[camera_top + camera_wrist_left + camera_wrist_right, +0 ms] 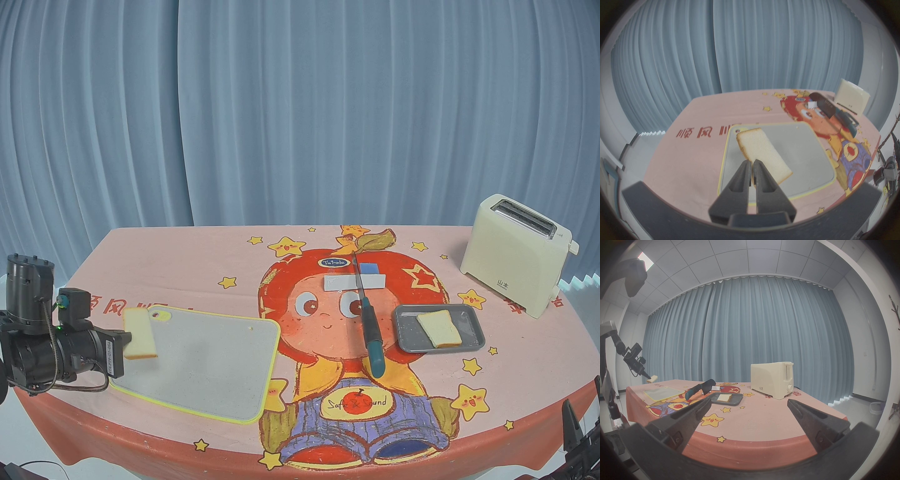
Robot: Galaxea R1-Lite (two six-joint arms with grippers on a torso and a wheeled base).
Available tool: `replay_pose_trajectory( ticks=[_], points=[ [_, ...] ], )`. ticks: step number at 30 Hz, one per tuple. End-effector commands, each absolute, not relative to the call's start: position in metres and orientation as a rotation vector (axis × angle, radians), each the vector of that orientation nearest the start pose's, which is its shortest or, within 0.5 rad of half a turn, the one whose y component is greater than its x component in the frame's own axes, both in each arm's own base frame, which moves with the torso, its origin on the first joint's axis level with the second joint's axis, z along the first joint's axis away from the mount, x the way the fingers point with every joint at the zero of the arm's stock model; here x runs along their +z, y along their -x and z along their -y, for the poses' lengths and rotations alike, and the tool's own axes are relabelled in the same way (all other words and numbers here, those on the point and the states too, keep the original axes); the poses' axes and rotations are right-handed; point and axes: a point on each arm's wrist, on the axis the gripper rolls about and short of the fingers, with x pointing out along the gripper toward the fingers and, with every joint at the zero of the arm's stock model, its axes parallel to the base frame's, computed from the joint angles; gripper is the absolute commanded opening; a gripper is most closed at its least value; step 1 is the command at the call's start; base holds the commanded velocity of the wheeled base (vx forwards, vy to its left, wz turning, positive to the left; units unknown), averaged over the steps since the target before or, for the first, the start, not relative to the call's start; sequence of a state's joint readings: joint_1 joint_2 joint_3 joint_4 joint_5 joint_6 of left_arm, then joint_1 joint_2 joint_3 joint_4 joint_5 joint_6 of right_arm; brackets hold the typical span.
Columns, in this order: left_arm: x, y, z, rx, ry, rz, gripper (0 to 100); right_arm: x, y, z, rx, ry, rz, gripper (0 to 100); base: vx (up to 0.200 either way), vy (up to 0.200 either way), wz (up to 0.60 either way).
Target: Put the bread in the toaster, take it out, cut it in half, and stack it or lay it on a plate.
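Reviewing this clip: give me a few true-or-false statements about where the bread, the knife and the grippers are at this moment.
1. The left gripper is shut on a bread slice. True.
2. The knife lies on the cutting board. False: it lies beside the board, toward the tray.
3. The tray holds a second bread piece. True.
4. The right gripper grips the knife. False: it is open and empty.

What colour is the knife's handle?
Teal, darker toward the blade; the head view shows the knife handle best.
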State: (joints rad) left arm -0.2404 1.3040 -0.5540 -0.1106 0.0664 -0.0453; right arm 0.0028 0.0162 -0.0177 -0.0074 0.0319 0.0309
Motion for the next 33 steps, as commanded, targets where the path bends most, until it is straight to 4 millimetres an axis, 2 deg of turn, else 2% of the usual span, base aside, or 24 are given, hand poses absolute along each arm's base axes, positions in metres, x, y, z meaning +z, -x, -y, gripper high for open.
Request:
replay_pose_trajectory(
  ticks=[1,10,15,22,30,33],
  points=[
    [0.173,-0.17,0.04,-0.17,-0.027,-0.54,0,0.076,0.023,-0.001,0.035,-0.031,0.007,100,0.0,0.0,0.0],
    [0.158,-0.161,0.039,-0.173,-0.032,-0.556,0,0.076,0.023,-0.001,0.035,-0.031,0.007,100,0.0,0.0,0.0],
    [0.159,-0.159,0.038,-0.169,-0.032,-0.542,0,0.076,0.023,-0.001,0.035,-0.031,0.007,100,0.0,0.0,0.0],
    [0.168,-0.147,0.035,-0.172,-0.018,-0.482,0,0.076,0.023,-0.001,0.035,-0.032,0.007,100,0.0,0.0,0.0],
    [0.168,-0.147,0.035,-0.168,-0.009,-0.483,0,0.076,0.023,-0.001,0.035,-0.031,0.007,100,0.0,0.0,0.0],
    [0.17,-0.148,0.035,-0.166,0.009,-0.477,0,0.076,0.023,-0.001,0.034,-0.031,0.007,100,0.0,-0.2,0.0]
  ],
)
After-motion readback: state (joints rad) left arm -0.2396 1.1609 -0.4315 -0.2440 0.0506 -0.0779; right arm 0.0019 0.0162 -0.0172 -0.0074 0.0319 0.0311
